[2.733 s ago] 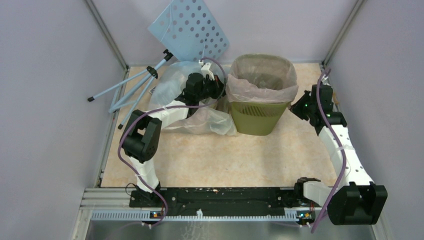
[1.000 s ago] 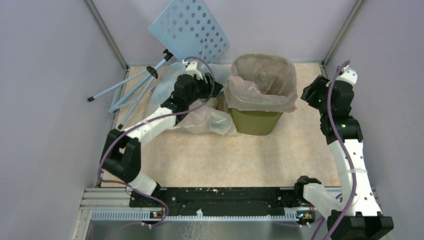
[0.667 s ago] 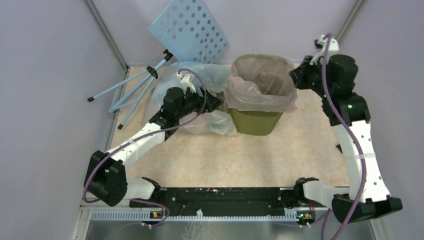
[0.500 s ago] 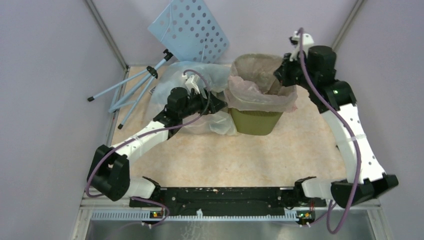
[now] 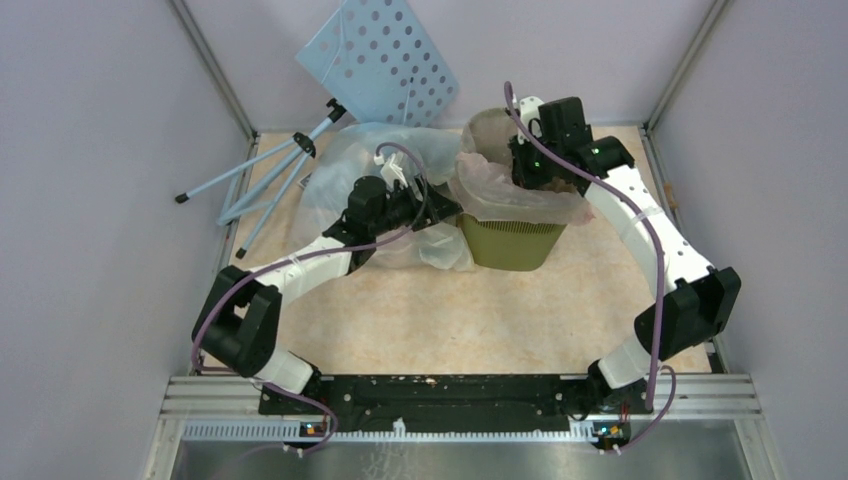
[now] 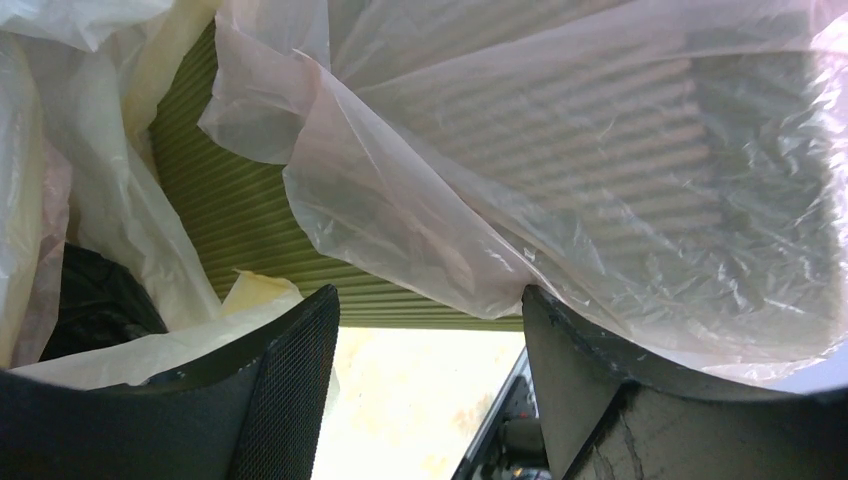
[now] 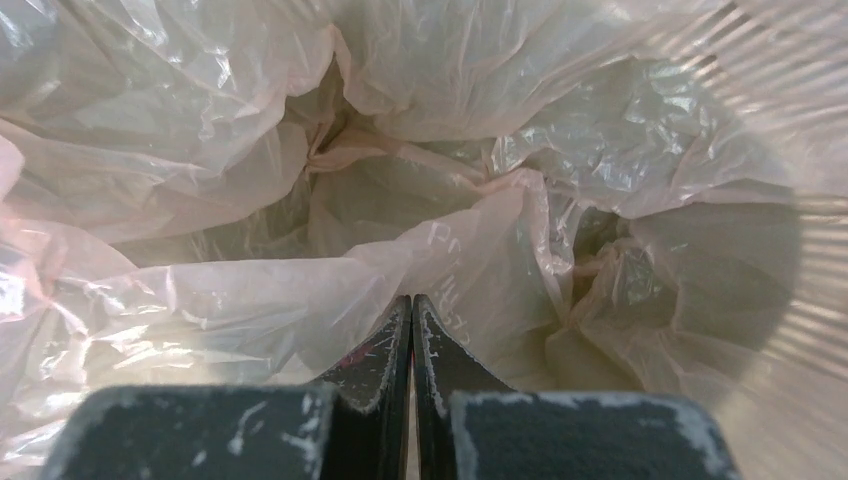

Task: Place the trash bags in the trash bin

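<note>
A pale pink plastic bag (image 7: 200, 200) is sitting in the olive-green mesh bin (image 5: 510, 245), whitish bags (image 5: 425, 245) are lying outside; right gripper (image 7: 412, 300) pressed together, left gripper (image 6: 428, 300) spread.

The trash bin (image 5: 515, 245) is olive-green with fine ribs, the trash bag (image 5: 500, 202) over it pale translucent pink-beige, the other bags (image 5: 335, 180) whitish-clear, the board (image 5: 385, 55) light blue with round holes, and the desk (image 5: 450, 310) mottled beige-orange.

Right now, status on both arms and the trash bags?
Left gripper open beside olive-green mesh plastic wastebasket. Right gripper shut above pale pink plastic bag lining it. Clear-whitish plastic bags heaped outside, by left gripper.
</note>
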You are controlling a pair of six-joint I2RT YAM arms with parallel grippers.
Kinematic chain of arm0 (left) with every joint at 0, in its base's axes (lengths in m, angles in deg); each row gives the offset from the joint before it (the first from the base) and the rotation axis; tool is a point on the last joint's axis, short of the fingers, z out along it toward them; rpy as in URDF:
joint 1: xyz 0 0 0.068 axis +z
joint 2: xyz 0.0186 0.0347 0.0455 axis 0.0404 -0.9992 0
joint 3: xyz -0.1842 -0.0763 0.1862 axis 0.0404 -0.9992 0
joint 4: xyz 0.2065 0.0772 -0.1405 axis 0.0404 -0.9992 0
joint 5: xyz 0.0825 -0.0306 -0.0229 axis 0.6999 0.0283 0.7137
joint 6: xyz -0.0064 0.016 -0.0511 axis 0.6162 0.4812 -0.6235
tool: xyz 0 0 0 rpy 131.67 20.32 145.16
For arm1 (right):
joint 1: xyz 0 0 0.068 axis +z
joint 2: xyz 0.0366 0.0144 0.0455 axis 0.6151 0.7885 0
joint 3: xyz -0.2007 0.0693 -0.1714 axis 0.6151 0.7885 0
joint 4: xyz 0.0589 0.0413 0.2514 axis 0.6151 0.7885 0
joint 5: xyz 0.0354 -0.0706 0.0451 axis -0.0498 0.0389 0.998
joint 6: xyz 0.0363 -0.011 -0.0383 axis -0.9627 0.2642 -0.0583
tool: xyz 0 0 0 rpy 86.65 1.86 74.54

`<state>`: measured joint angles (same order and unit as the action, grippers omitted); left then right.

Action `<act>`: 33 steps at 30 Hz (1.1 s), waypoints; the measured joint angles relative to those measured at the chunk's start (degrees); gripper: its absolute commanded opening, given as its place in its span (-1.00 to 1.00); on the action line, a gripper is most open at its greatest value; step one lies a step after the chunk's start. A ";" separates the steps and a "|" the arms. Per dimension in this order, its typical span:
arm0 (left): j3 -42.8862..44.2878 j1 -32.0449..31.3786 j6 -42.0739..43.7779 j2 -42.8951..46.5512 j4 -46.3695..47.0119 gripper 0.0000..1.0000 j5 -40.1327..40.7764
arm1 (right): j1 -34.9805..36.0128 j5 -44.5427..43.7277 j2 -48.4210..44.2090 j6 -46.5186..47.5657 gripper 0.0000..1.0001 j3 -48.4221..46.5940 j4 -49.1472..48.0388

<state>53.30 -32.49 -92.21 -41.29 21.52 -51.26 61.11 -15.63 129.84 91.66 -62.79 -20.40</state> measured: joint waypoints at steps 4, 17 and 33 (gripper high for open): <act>-4.09 0.00 -4.79 2.56 1.73 0.47 2.89 | 0.00 0.07 0.09 1.14 -1.00 1.49 -0.83; -9.38 -0.55 -23.58 4.63 10.71 0.50 6.95 | 0.00 -0.15 5.68 2.80 -1.00 2.75 -2.21; -9.27 -1.42 -29.94 0.31 17.57 -1.00 7.76 | 0.00 -2.82 11.80 2.99 -1.00 3.39 -1.49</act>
<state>44.03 -33.91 -122.16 -40.98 39.09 -43.50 61.11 -18.45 141.64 94.66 -59.40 -21.89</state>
